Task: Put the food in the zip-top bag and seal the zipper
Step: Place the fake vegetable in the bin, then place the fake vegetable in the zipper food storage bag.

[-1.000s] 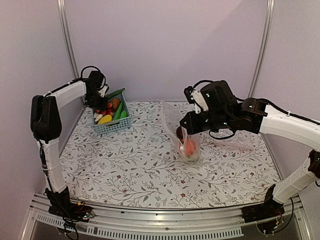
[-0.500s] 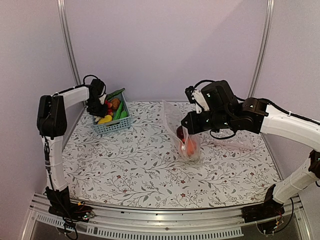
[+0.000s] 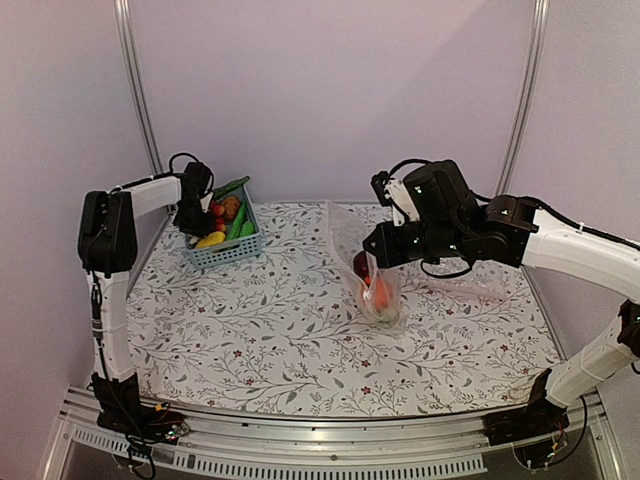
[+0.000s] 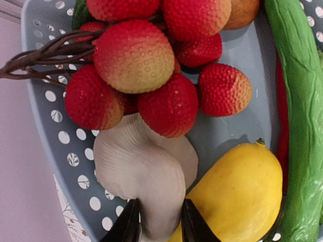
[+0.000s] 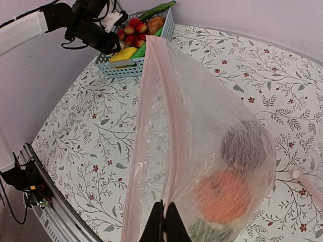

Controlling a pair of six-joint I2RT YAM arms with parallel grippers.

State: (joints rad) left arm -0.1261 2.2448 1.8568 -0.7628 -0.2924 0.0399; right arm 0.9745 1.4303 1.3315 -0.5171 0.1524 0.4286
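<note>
Your left arm is dipping deeper into the basket, left fingers gripping the white vegetable; right fingers are tightly pinching the bag.

The zip-top bag is thin, clear, crinkly plastic, and its zipper is a faintly pink strip. In the basket, of smooth perforated grey-blue plastic, the cream-white vegetable looks matt and finely ribbed, the red fruits pebbled, and the yellow fruit smooth with a soft sheen. The worktop has a matt floral-print cover.

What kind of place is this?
Probably a robot lab cell: left arm and right arm bolted to a metal frame, plain panel walls, toy produce in a blue basket.
</note>
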